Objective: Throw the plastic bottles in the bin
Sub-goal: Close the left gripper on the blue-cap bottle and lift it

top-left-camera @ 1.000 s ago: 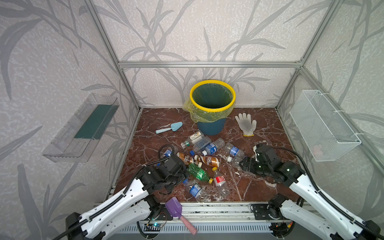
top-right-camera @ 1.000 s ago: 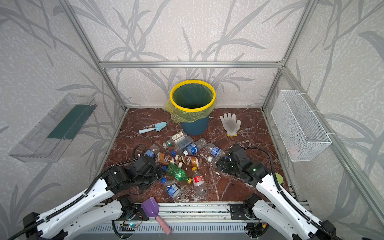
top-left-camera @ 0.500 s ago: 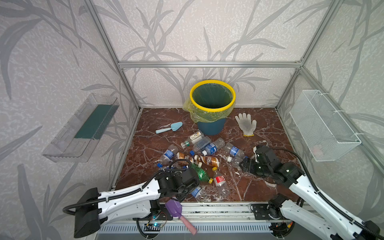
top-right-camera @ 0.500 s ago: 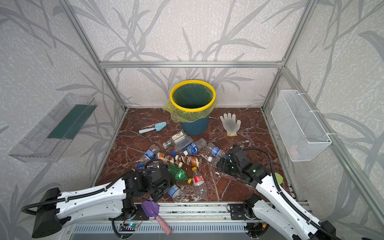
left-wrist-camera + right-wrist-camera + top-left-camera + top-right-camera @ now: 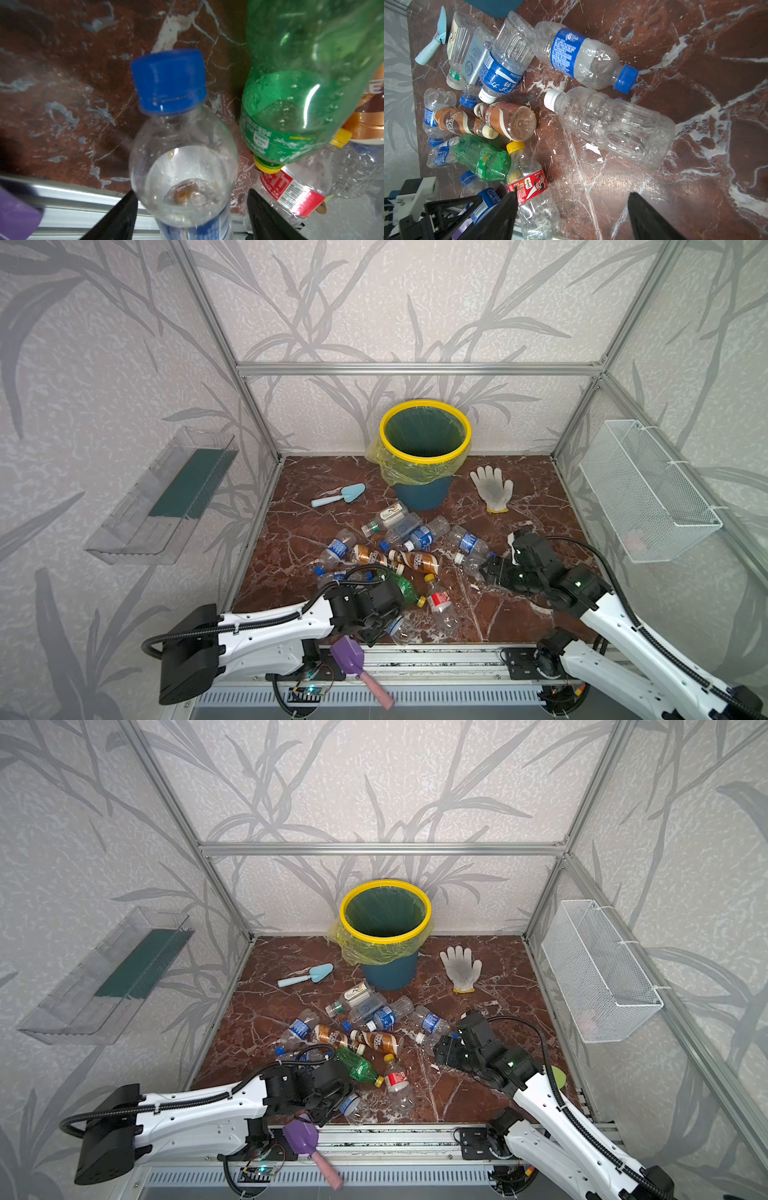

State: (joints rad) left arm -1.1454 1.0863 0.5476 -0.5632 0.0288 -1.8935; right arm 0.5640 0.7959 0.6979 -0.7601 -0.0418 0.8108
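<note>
Left pincer (image 5: 191, 192) straddles blue-capped bottle (image 5: 182, 149) (gaps showing, unclamped); right pincer (image 5: 573, 192) spread, empty.

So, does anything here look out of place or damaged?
Yes. The purple scoop lies off the marble floor, on the front metal rail, its pink handle poking past it. The green bottle in the pile is crumpled.

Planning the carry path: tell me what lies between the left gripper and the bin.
In both top views, the plastic bottles lie heaped between the left gripper and the bin.
</note>
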